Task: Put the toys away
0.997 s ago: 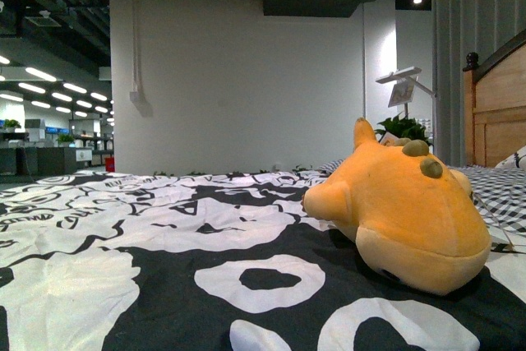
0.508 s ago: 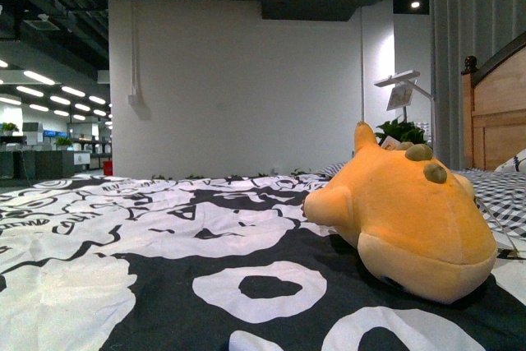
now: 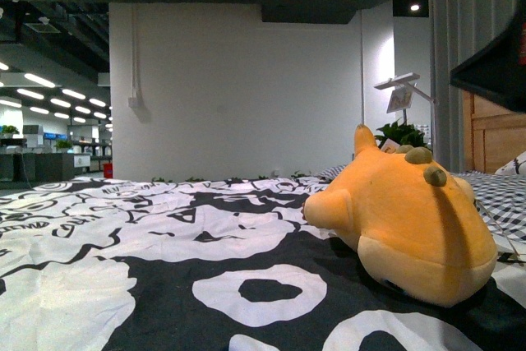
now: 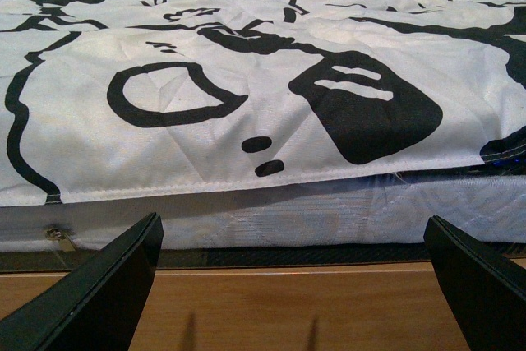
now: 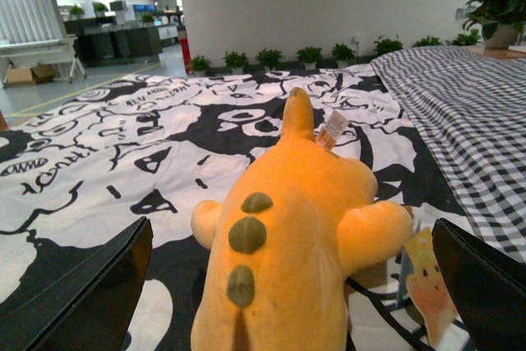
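Note:
An orange-yellow plush animal [image 3: 407,219] with olive back spots lies on the black-and-white bedspread [image 3: 164,252], at the right in the front view. In the right wrist view the plush [image 5: 288,236] lies just ahead of my open right gripper [image 5: 296,318], between its two spread fingers [image 5: 90,302], its thin tail and white tag pointing away. A dark part of the right arm [image 3: 493,63] shows at the upper right in the front view. My left gripper [image 4: 296,302] is open and empty, low in front of the bed's edge, facing the mattress side [image 4: 329,215].
A wooden bed rail [image 4: 279,310] runs below the mattress. A wooden headboard [image 3: 493,129] and a checked cover [image 5: 460,113] lie to the right. A printed card [image 5: 427,285] lies beside the plush. Small potted plants [image 5: 271,59] line the far wall.
A dark part of the right arm has come into the front view at the upper right. The view has shifted slightly. The plush has not moved.

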Robot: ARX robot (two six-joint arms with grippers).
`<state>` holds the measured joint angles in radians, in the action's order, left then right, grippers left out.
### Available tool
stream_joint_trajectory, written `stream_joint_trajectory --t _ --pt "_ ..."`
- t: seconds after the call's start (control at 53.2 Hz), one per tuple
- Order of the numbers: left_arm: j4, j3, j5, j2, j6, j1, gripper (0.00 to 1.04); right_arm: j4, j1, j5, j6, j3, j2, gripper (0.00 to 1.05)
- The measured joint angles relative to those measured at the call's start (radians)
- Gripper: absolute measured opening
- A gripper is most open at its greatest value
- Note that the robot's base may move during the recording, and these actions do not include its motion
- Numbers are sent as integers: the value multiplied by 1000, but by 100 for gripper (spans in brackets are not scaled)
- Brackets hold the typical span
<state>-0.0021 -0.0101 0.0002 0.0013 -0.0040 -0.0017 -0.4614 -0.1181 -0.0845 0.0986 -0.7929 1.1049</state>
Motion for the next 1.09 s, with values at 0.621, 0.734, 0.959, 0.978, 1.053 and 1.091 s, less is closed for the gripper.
stream_joint_trajectory --t 0.621,0.734,0.959,0.978,1.053,1.091 --pt "0 0 0 0 0 0 99 41 -141 193 -97 -259 450 104" --pt "0 0 0 0 0 0 99 48 -145 220 -113 -286 490 104" --pt "0 0 0 0 0 0 99 74 -143 250 -126 -314 519 104" --pt "0 0 0 0 0 0 99 77 -143 250 -126 -314 519 104" --pt "0 0 0 0 0 0 99 92 -139 251 -130 -314 519 104" --pt "0 0 0 0 0 0 99 103 -134 250 -132 -314 519 104"
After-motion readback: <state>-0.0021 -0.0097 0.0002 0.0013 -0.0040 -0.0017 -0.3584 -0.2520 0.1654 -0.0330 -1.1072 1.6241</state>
